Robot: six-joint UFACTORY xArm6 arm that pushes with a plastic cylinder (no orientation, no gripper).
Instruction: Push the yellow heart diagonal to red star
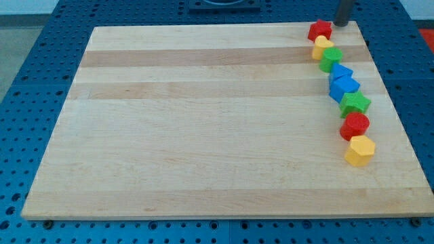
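Observation:
A red star (320, 30) sits near the board's top right corner. A yellow heart (321, 47) lies directly below it, touching it. My tip (341, 25) is just to the right of the red star, at the board's top edge, slightly apart from it. The rod rises out of the view's top.
Below the heart a curved chain of blocks runs down the right side: a green block (331, 59), a blue triangle (341, 73), a blue block (345, 88), a green star (355, 104), a red round block (354, 126) and a yellow block (360, 150). The wooden board (203, 122) lies on a blue pegboard.

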